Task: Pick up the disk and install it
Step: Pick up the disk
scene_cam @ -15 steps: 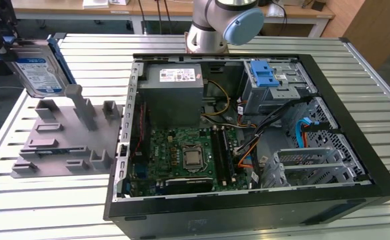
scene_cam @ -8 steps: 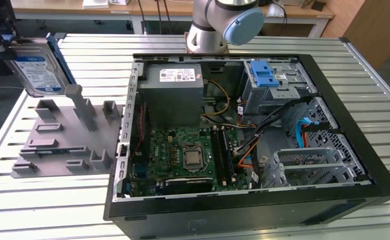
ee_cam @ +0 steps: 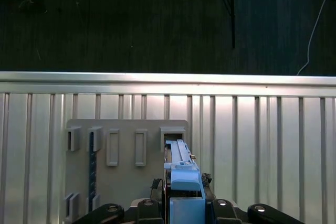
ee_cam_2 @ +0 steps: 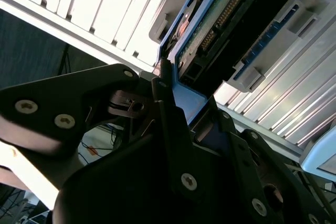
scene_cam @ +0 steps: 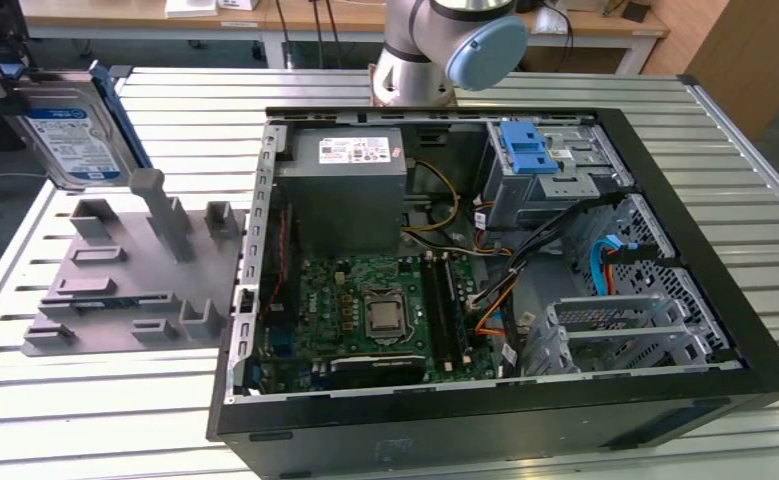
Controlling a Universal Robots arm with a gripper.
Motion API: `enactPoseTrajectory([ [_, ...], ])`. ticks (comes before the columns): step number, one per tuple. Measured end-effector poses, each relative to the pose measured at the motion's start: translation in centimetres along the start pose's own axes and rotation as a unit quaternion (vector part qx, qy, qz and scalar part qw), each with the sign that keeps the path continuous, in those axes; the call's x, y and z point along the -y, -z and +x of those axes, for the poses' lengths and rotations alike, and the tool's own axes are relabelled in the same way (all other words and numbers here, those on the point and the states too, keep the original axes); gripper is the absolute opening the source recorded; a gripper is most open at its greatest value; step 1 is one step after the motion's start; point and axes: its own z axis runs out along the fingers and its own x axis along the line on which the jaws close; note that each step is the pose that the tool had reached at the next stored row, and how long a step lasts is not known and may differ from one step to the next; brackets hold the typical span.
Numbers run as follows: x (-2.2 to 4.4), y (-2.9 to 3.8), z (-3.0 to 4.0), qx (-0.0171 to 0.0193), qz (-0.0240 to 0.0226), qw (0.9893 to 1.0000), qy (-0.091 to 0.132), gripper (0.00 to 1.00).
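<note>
Slatted table, gripper clamping upright disk above grey fixture

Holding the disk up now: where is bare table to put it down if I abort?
Bare slats lie at the exterior view's lower left, beside the grey fixture plate, and along the exterior view's right of the computer case. Inside it is crowded with cables and a motherboard. The end effector grips the disk.

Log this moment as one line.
gripper: shut on disk | disk: upright, in air above grey holder | computer case: disk not installed
</note>
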Motion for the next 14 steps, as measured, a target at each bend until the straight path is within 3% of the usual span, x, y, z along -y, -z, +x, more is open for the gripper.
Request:
enactPoseTrajectory([
  [14, -0.03, 0.78, -0.03, 0.0, 0.0, 1.0, 0.0, 0.36],
])
